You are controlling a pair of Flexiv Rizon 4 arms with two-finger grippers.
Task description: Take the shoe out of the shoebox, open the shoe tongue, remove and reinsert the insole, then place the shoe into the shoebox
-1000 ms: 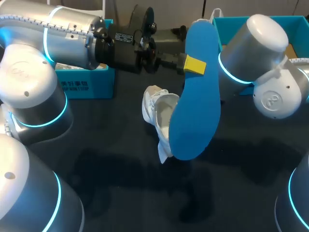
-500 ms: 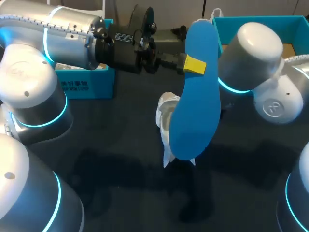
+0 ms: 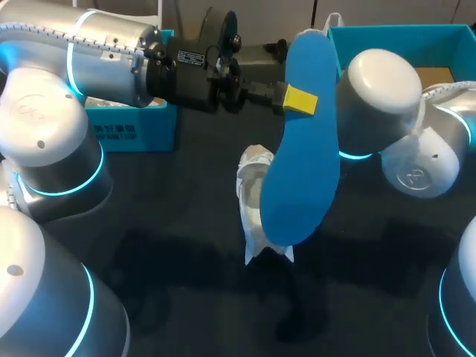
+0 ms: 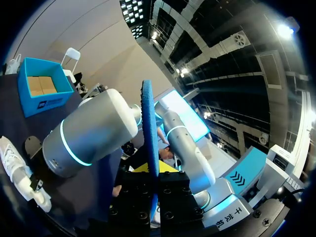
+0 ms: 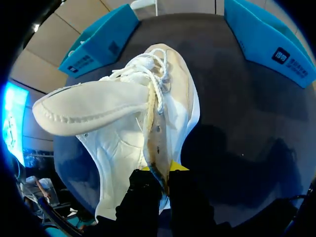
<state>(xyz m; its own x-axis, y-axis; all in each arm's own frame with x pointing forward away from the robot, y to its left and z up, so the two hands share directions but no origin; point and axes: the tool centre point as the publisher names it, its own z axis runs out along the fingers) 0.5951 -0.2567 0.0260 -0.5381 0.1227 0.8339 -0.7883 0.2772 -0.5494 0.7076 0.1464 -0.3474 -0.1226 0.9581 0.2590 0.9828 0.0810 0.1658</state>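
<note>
Left gripper (image 4: 154, 178) clamps blue insole (image 3: 301, 163) upright. Right gripper (image 5: 160, 178) pinches white shoe (image 3: 251, 195) collar, at insole's 7 o'clock in head view.

Blue insole (image 3: 301, 141) is out of the shoe, upright with the wider end down, clamped near its upper end in the left gripper (image 4: 153, 170). White lace-up shoe (image 3: 251, 201) is just beside it and partly hidden behind it. The right gripper (image 5: 160, 170) pinches the rim of its opening, and its tongue (image 5: 91, 111) is pulled wide out. Teal shoebox (image 3: 416, 37) sits open at the table's far right, brown card inside, apart from the shoe.
</note>
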